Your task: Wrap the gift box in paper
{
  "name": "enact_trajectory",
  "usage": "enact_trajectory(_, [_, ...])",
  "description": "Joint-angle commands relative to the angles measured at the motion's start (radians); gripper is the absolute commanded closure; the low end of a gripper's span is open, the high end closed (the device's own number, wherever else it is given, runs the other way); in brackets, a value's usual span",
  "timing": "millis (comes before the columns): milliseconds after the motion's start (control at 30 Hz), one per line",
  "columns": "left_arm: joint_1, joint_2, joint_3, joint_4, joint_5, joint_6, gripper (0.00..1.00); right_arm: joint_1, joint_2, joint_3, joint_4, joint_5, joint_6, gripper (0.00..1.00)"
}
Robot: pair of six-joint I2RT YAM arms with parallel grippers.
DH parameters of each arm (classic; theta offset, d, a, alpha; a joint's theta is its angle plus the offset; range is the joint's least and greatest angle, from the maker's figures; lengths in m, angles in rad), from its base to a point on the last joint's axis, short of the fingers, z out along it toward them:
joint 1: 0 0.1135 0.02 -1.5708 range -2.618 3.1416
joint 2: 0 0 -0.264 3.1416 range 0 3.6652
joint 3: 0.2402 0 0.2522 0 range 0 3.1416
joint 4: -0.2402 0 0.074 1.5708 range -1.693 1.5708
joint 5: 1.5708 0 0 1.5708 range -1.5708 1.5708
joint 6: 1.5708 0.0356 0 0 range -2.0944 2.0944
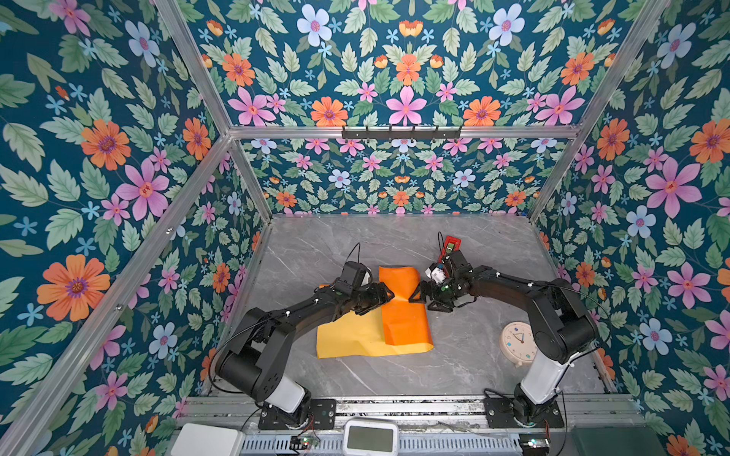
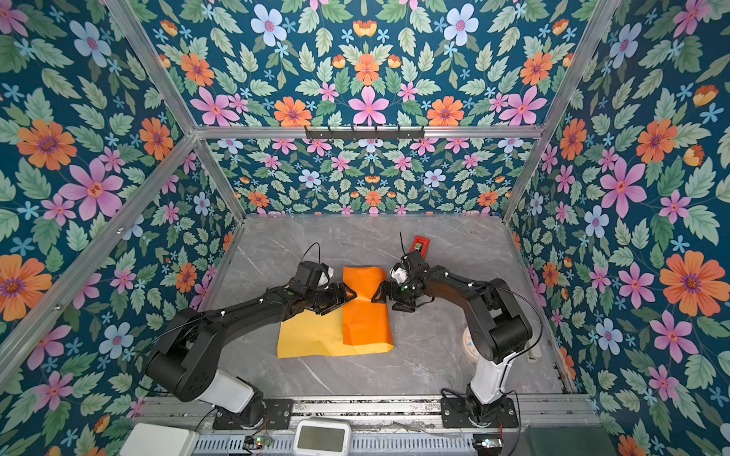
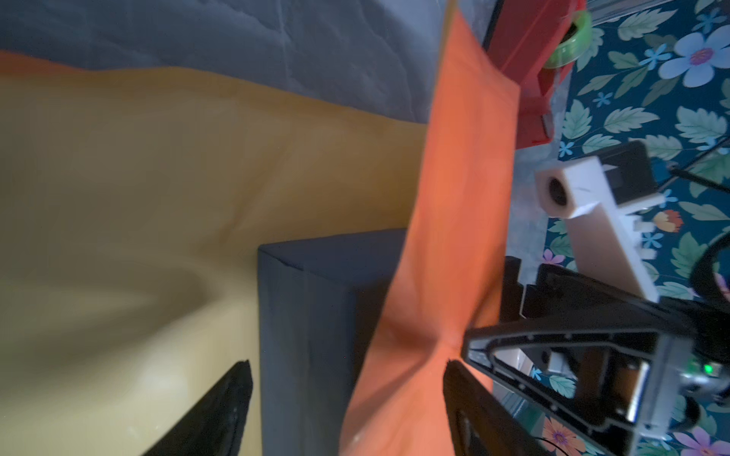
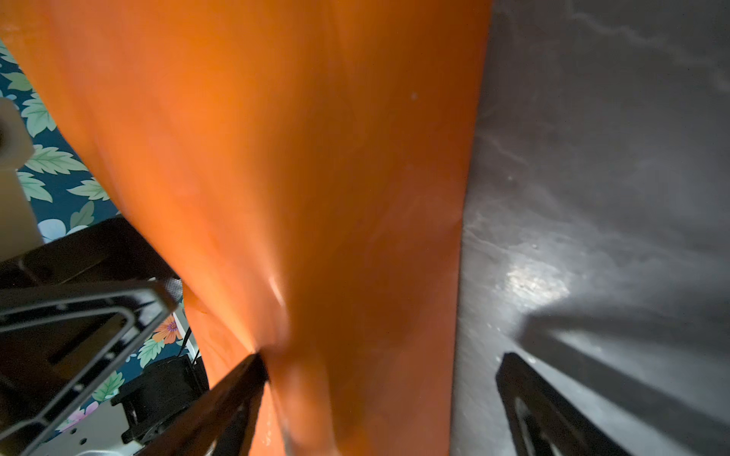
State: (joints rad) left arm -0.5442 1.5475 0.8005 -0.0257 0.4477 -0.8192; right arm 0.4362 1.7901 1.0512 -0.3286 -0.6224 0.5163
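Note:
The paper lies yellow side up on the table, with an orange flap folded over from the right. In both top views the flap hides the gift box. The left wrist view shows the dark-blue gift box standing on the yellow face, the orange flap draped over its far side. My left gripper is open, its jaws astride the box and flap. From the opposite side my right gripper is open too; one fingertip pushes into the orange flap, the other is over bare table.
A slim red gadget lies behind the right gripper, with a green tape roll set in it. A round white clock sits by the right arm's elbow. The left gripper reaches in over the yellow sheet. Floral walls enclose the grey marble table.

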Motion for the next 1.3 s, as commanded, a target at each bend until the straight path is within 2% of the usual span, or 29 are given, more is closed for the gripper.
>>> enact_trajectory(0, [0.001,0.020,0.018,-0.044,-0.001,0.050,0.29,0.004,0.007,-0.009,-0.140,0.114,-0.030,0.08])
enact_trajectory(200, [0.001,0.027,-0.007,-0.080,0.017,0.080,0.50,0.004,0.007,0.011,-0.160,0.129,-0.044,0.07])
enact_trajectory(367, [0.001,0.014,-0.079,-0.064,0.018,0.067,0.61,0.004,0.002,0.046,-0.180,0.133,-0.052,0.07])
enact_trajectory(533, [0.001,0.002,-0.137,-0.025,0.014,0.044,0.66,0.003,-0.002,0.104,-0.207,0.108,-0.063,0.06])
enact_trajectory(867, [0.001,-0.019,-0.191,0.024,0.009,0.009,0.73,-0.040,-0.011,0.121,-0.121,-0.066,0.017,0.05])
enact_trajectory(1033, [0.001,-0.026,-0.201,0.031,0.009,0.002,0.75,-0.048,0.013,0.124,-0.114,-0.046,0.026,0.06])
enact_trajectory(1267, [0.001,-0.030,-0.218,0.044,0.009,-0.002,0.78,-0.046,0.024,0.119,-0.146,-0.028,-0.006,0.15])
